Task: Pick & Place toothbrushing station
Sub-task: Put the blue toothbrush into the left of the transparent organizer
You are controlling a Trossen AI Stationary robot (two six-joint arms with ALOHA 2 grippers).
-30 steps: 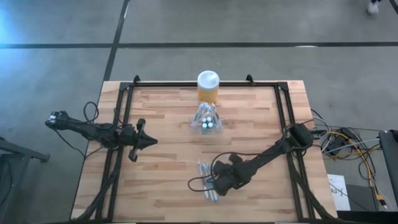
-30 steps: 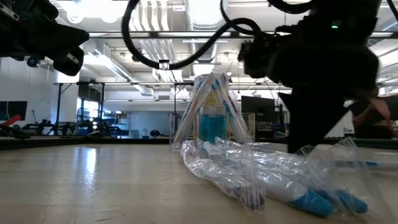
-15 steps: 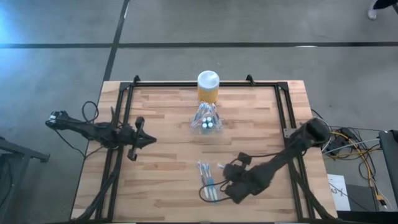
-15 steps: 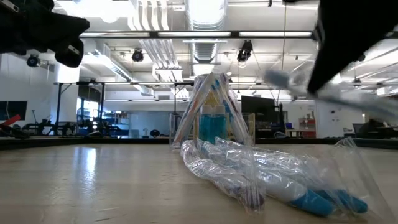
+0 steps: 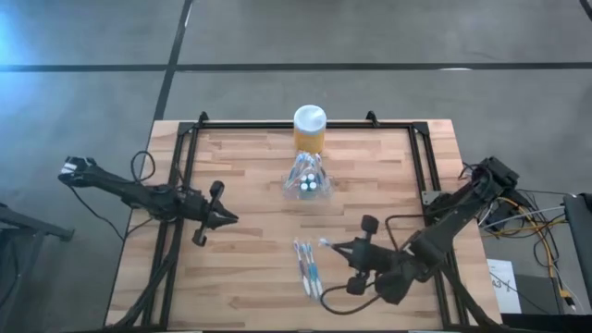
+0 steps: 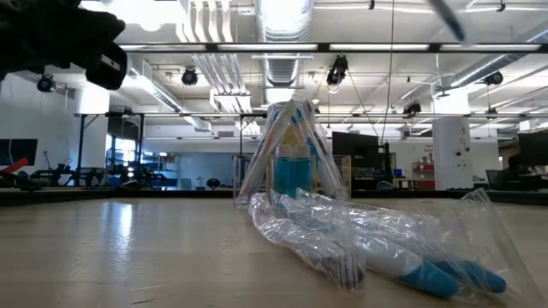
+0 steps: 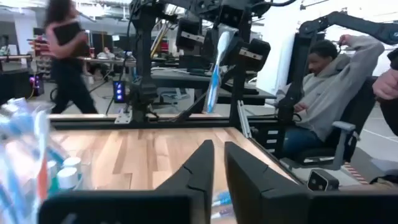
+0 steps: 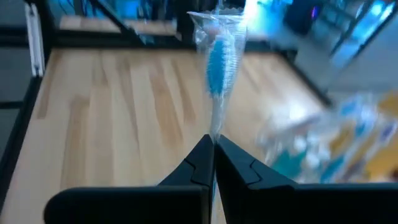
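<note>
Toothbrushing station (image 5: 308,178) at table centre, toothbrushes upright inside; yellow jar (image 5: 310,129) touching at 12 o'clock. Right gripper (image 8: 213,148) pinching wrapped toothbrush (image 8: 219,62), raised. Left gripper (image 7: 216,163) slightly parted, empty. Wrapped toothbrushes (image 5: 308,266) on wooden table (image 5: 250,231). Seated person (image 7: 323,93) beyond.

1. one yellow jar (image 5: 310,129) with a white lid.
2. one clear toothbrushing station (image 5: 308,180).
3. two grippers: left gripper (image 5: 225,218), right gripper (image 5: 335,247).
4. wrapped toothbrushes (image 5: 308,268) on the table, number unclear; one wrapped toothbrush (image 8: 219,65) held.
</note>
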